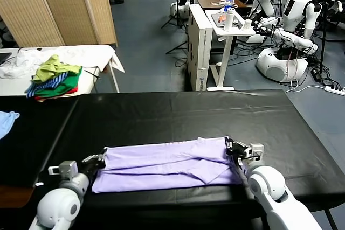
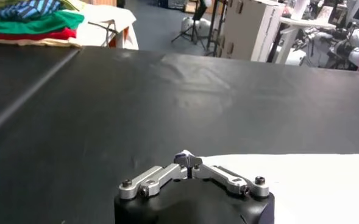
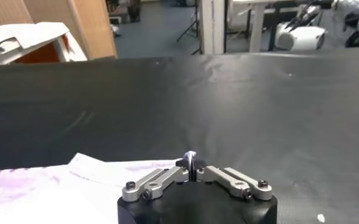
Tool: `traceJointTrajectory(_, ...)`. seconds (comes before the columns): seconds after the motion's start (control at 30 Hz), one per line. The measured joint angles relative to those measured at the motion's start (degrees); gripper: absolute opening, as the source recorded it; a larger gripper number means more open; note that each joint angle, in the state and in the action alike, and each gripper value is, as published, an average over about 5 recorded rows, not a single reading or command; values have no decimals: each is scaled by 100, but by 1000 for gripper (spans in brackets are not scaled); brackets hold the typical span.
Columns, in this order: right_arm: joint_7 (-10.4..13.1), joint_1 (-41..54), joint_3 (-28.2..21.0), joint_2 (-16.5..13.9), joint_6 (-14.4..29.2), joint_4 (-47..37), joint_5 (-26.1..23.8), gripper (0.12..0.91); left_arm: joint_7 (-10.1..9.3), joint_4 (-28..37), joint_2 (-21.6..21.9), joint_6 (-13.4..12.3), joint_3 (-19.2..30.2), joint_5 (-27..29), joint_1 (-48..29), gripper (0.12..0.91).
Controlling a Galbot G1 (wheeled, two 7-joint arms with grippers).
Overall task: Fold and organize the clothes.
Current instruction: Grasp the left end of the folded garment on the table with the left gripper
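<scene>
The pale lavender T-shirt (image 1: 167, 164) lies folded into a long flat band across the front of the black table (image 1: 178, 114). My left gripper (image 1: 100, 159) is shut on the shirt's left end, low over the table; in the left wrist view my left gripper (image 2: 189, 161) pinches a bit of cloth, with the shirt (image 2: 313, 182) spreading beside it. My right gripper (image 1: 233, 150) is shut on the shirt's right end; in the right wrist view my right gripper (image 3: 191, 160) holds a pinch of cloth, with the shirt (image 3: 57, 189) lying beside it.
A pile of green, yellow, striped and red clothes (image 1: 54, 79) sits on a white table at the back left. A light blue cloth (image 1: 6, 122) lies at the far left edge. Other robots and white stands fill the room behind the table.
</scene>
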Motion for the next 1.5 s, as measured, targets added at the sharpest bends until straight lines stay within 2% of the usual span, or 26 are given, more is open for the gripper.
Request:
traceJointTrajectory(0.1,-176,-22,45,-46,-16,12,21,206,0,123,0,-47,35,18,-160,146)
traceJointTrajectory(0.17,-242,-76,97,-96,-39,85,31,299,14,163,1,-99,34,73,-207,148)
traceJointTrajectory(0.23,-270,-152,156,-151,-65,212,56,431,28,155,0,-144,17,141,-201,165)
traceJointTrajectory(0.3,-282,-251,226,-213,-89,380,85,544,34,105,-12,-172,-18,192,-156,233)
traceJointTrajectory(0.43,-285,-500,389,-355,-105,766,126,793,40,-82,-90,-225,-130,295,15,470)
traceJointTrajectory(0.53,-283,-676,510,-444,-105,1020,154,887,74,-227,-198,-275,-235,387,184,660)
traceJointTrajectory(0.6,-283,-785,589,-482,-104,1158,164,901,113,-308,-302,-305,-317,431,304,784)
traceJointTrajectory(0.67,-285,-894,668,-502,-100,1275,168,906,161,-361,-438,-351,-403,492,419,864)
traceJointTrajectory(0.77,-289,-1037,765,-509,-90,1402,168,907,228,-403,-690,-440,-519,598,573,901)
traceJointTrajectory(1.0,-291,-1179,847,-510,-78,1543,163,907,311,-428,-1248,-550,-696,628,798,907)
traceJointTrajectory(1.23,-287,-1223,864,-510,-71,1582,153,907,367,-416,-1603,-625,-735,631,908,903)
traceJointTrajectory(1.5,-291,-1203,839,-486,-61,1574,135,907,500,-387,-1819,-721,-705,763,972,802)
